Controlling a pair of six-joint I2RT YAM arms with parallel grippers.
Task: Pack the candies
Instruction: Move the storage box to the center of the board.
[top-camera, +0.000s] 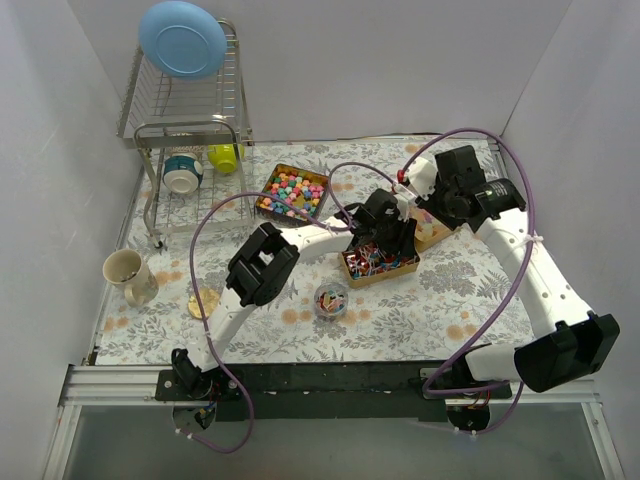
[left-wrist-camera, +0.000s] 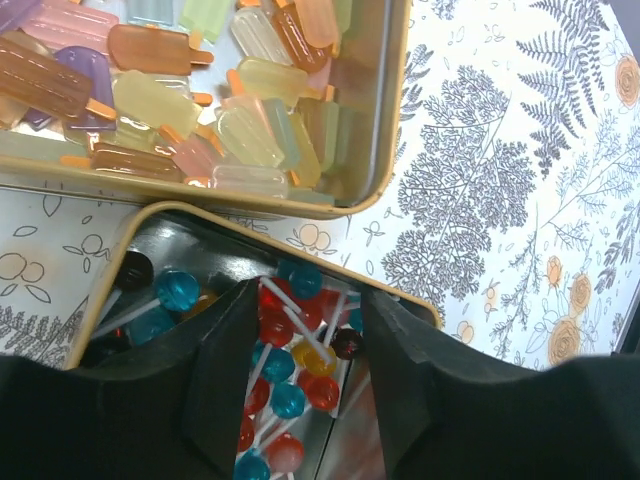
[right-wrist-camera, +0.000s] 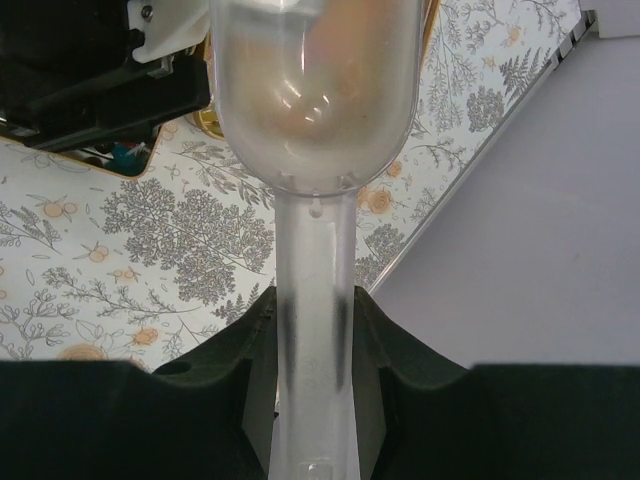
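The candies lie in three gold tins. Bright multicoloured lumps fill the tin (top-camera: 292, 192) at the back. Red, blue and yellow lollipops (left-wrist-camera: 300, 350) fill the middle tin (top-camera: 378, 265). Translucent popsicle gummies (left-wrist-camera: 200, 100) fill the third tin (left-wrist-camera: 385, 120), which my right arm mostly hides in the top view. My left gripper (left-wrist-camera: 305, 375) hangs open just above the lollipops, holding nothing. My right gripper (right-wrist-camera: 312, 350) is shut on the handle of a clear plastic scoop (right-wrist-camera: 312, 90). I cannot tell whether the scoop holds anything.
A small glass jar (top-camera: 331, 299) with some sweets in it stands in front of the lollipop tin. A round gold lid (top-camera: 203, 303) and a mug (top-camera: 128, 275) sit at the left. A dish rack (top-camera: 190, 120) with a blue plate fills the back left corner.
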